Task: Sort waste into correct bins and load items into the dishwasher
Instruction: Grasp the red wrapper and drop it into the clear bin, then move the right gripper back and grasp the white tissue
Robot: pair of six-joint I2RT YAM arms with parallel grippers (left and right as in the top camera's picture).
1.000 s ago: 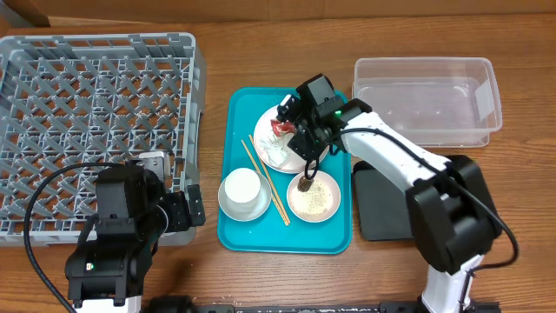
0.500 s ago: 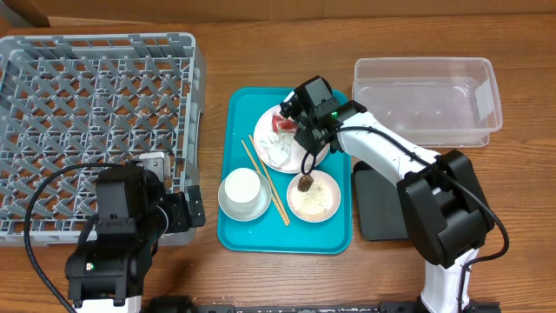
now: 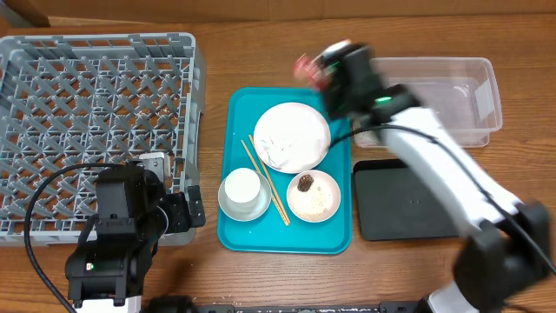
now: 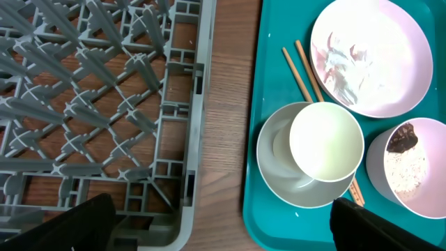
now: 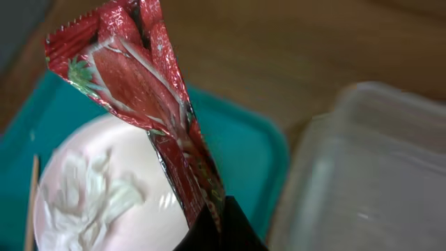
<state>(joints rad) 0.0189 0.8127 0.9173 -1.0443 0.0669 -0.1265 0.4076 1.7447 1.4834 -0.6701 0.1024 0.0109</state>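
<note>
No readable text, label, brand, number or sign for you in any view. Red wrapper [image 5: 139,90]: printed artwork only, red fruit shape with small green patch and white streaks; no lettering you can make out. Overhead view: same wrapper motion-blurred, print unreadable.
</note>
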